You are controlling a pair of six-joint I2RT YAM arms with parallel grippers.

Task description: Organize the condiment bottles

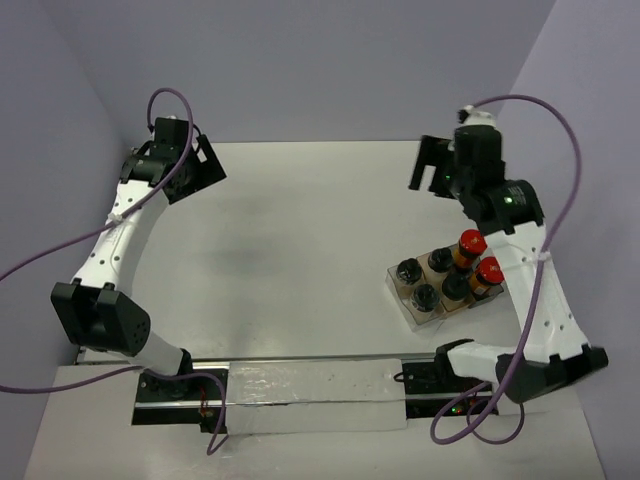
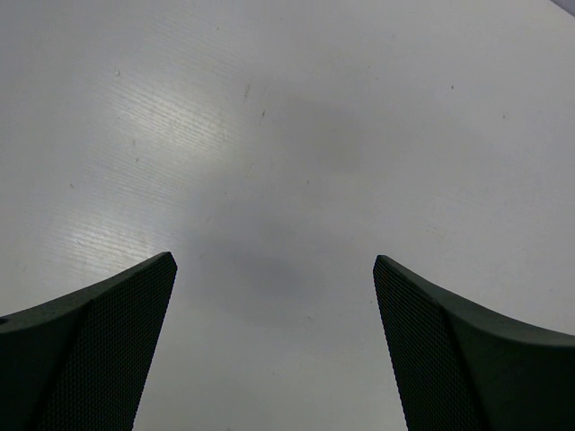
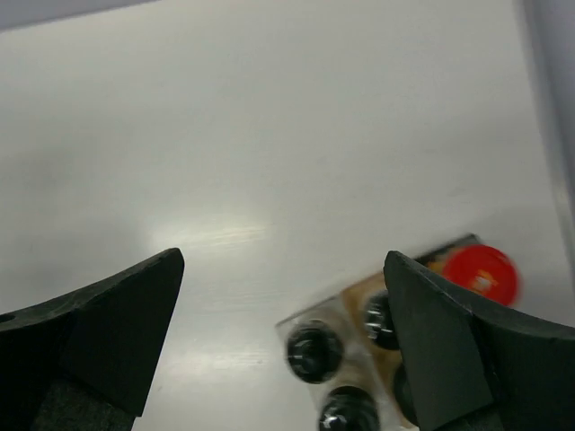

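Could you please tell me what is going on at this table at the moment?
Nothing is being handled right now. Two small cylindrical red-capped shaker jars and the black-capped shaker jars stand together in the clear rectangular plastic tray beside the right arm. The left gripper and right gripper are both open and empty above the white table.

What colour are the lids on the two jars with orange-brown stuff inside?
Red. Both small cylindrical shaker jars show best in the top external view.
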